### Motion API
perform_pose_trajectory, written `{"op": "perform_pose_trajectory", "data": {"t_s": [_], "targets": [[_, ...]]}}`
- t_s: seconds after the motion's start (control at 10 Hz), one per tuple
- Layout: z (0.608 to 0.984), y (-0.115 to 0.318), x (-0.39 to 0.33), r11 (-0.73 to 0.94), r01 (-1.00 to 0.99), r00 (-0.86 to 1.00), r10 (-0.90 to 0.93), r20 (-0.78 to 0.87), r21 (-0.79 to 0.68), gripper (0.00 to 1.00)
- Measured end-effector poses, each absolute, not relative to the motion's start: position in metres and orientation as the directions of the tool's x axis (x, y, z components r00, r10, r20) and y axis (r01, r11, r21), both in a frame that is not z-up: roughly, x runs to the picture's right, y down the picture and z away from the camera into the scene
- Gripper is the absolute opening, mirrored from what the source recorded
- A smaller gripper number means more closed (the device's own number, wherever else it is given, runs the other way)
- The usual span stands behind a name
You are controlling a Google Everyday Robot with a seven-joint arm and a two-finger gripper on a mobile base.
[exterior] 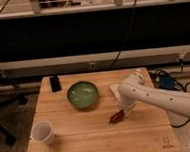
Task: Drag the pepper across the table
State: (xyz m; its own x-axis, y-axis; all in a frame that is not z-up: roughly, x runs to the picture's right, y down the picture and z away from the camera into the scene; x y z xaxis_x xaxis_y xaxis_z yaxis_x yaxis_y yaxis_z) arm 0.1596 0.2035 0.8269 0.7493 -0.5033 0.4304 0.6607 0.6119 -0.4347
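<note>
Wooden table [94, 141] fills the lower half of the frame. Near its middle, slightly to the right, lies the pepper [115, 117], dark red. The gripper [124, 109] is just above it at its right end, touching or almost touching. A green bowl [83, 95] stands to the upper left, a white cup [43, 132] at lower left.

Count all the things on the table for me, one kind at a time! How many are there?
Green bowl: 1
White cup: 1
Dark red pepper: 1
Small black object near the table's back left corner: 1
Pale flat object partly hidden behind the arm: 1
Total: 5
The gripper is just above the pepper's right end, not counted.
</note>
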Motion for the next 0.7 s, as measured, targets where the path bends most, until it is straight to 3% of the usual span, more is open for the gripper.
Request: {"op": "perform_pose_trajectory", "data": {"t_s": [0.7], "targets": [[0.8281, 0.1984, 0.1634, 0.597, 0.680, 0.732, -0.523, 0.436, -0.426, 0.00]]}}
